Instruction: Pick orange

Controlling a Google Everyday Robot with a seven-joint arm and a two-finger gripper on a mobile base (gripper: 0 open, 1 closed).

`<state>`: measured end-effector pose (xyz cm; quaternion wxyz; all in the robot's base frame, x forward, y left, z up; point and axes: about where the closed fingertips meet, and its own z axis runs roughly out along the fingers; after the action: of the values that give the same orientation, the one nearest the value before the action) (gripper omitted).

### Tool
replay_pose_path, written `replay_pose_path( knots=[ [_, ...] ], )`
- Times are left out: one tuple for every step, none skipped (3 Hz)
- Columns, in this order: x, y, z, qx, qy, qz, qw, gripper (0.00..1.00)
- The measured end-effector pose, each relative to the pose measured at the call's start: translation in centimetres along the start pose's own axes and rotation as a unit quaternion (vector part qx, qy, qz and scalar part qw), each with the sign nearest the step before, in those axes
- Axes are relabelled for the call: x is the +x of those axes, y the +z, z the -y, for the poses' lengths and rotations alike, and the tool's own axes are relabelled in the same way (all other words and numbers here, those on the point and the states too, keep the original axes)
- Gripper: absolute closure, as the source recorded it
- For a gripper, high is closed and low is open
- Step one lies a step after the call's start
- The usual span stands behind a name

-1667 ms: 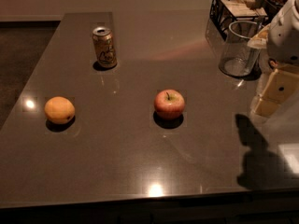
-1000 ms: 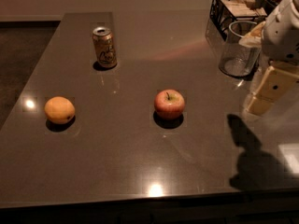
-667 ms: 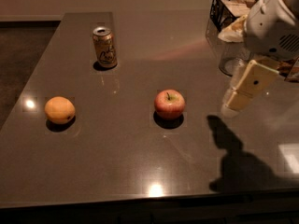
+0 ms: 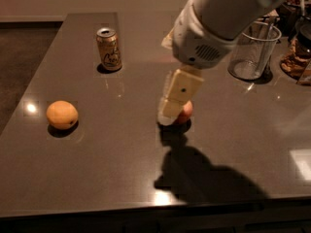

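Orange [image 4: 62,114] near left table [image 4: 97,174] edge, apart from gripper [image 4: 168,114] at apple [image 4: 186,111]; grip unclear.

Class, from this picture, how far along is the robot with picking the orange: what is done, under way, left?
Done: nothing yet; the orange lies untouched near the left edge of the table. In hand: the gripper hangs mid-table, partly covering the red apple in this view, well apart from the orange. Left: reach the orange, grasp it, lift it.
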<state>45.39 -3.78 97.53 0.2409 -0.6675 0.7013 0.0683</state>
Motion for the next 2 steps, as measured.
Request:
replay_pose_path(
  knots=[
    [-4.3,4.7,-0.5,-0.026,0.0,0.012,0.9996,0.0],
    [-8.5,7.3,-0.8,-0.039,0.007,0.033,0.9987,0.0]
  ],
)
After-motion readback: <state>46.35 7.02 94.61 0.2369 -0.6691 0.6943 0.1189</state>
